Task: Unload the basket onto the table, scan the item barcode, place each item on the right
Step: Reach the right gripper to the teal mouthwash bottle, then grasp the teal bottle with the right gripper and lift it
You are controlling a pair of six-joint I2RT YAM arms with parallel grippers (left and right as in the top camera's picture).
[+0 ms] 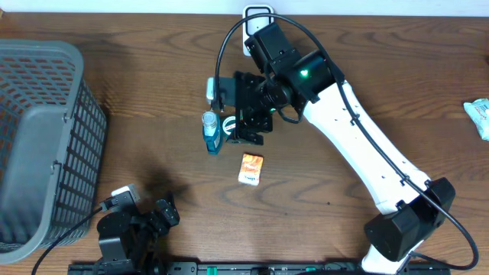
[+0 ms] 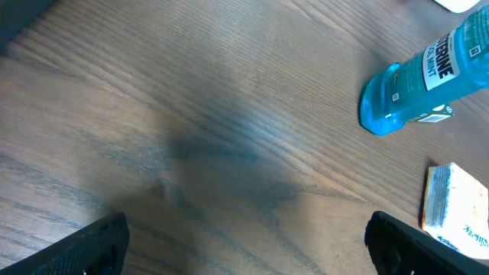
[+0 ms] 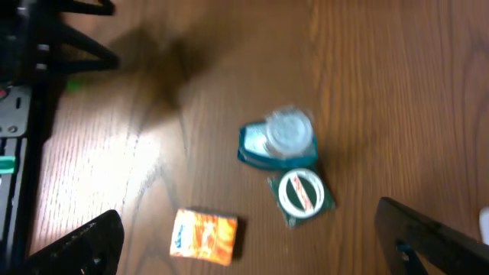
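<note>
One blue bottle (image 1: 212,131) stands upright just beside the right gripper (image 3: 248,214).

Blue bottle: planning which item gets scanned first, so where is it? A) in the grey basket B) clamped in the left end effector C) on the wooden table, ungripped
C: the blue bottle rests on the table near the orange box, with nothing closed on it.

One blue bottle (image 1: 212,134), one orange packet (image 1: 250,168), one green pouch (image 3: 300,196), one grey basket (image 1: 79,156), one teal packet (image 1: 479,117)
</note>
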